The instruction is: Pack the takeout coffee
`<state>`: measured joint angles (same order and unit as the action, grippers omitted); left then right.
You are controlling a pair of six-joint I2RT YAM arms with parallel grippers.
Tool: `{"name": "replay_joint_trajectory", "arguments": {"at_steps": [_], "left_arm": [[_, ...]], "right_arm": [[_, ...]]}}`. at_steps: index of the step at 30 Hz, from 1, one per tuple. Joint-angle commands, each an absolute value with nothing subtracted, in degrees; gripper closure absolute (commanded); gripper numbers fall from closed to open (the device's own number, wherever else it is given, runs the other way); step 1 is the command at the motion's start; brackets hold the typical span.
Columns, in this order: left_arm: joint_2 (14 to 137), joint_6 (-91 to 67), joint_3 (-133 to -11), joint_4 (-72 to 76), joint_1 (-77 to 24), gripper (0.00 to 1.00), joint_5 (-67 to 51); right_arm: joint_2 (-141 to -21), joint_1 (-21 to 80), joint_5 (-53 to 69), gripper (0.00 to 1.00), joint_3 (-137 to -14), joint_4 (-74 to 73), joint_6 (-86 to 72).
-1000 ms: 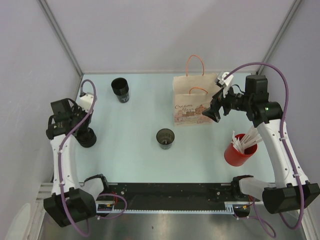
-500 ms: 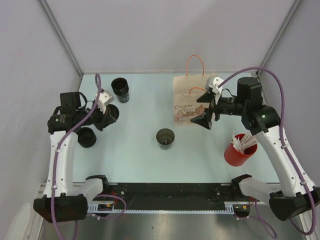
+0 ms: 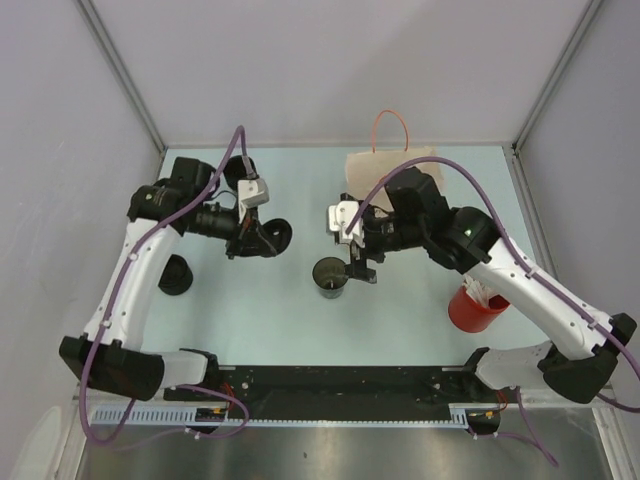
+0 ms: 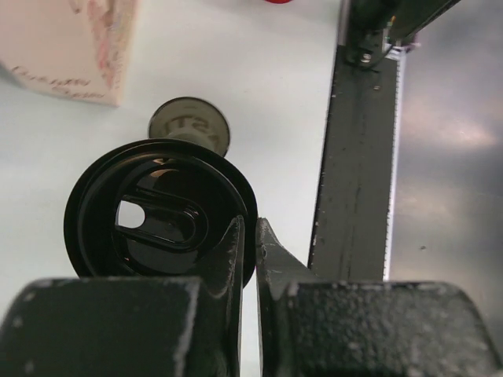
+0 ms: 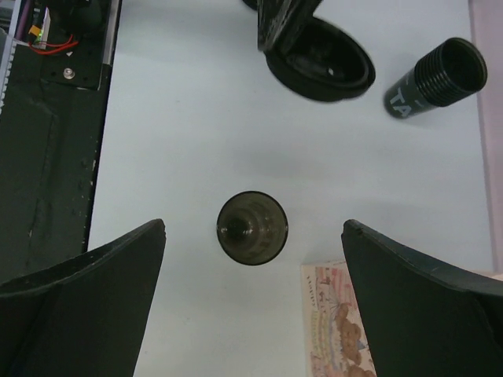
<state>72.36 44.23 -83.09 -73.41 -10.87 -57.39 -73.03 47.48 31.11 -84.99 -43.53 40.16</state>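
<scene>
I am watching the left tool [image 4: 250,229] pinching the rim of the black lid [image 4: 161,184]. Its two fingers are standing almost together with only the lid's edge between them. It is holding the lid off the table [image 3: 250,320] and tilted, so the underside is facing the wrist camera.

From above, the lid is hanging just to the left of the open coffee cup [image 3: 331,275] and is not touching it. The cup is standing upright near the middle of the table.

The right tool [image 5: 253,225] is hovering directly over that cup with its fingers [image 5: 86,275] spread as wide as they go. It is gripping nothing. In its wrist view the cup's mouth is sitting between the two fingers, well clear of both.

The paper bag [image 3: 385,165] is standing upright at the back of the table, behind the right arm, with one orange handle showing above it. A corner of the bag is lying just beside the cup in the right wrist view.

A second black cup [image 5: 436,78] is standing at the back left, beyond the lid. A red cup [image 3: 468,312] is sitting on the right side, partly under the right arm. A dark round piece [image 3: 175,275] is resting near the left edge; I cannot tell what it is.
</scene>
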Motion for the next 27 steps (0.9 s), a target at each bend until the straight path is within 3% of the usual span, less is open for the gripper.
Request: {"name": "replay_joint_trajectory", "arguments": {"at_steps": [1, 12, 20, 27], "left_arm": [[76.37, 51.77, -85.78, -83.94, -13.61, 0.92, -65.13], [76.90, 50.19, -84.82, -84.02, -18.63, 0.94, -66.10], [75.41, 50.01, -83.58, -84.02, -19.60, 0.95, -65.57], [74.44, 50.18, -83.14, -84.02, -19.69, 0.95, -66.18]], "right_arm": [[-74.88, 50.36, 23.92, 0.00, -91.48, -45.70, 45.70], [-82.97, 63.79, 8.98, 0.00, -93.17, -45.80, 53.08], [-85.69, 65.92, 2.99, 0.00, -91.85, -42.02, 54.67], [-86.92, 66.09, 0.00, 0.12, -88.77, -38.32, 55.64]]}}
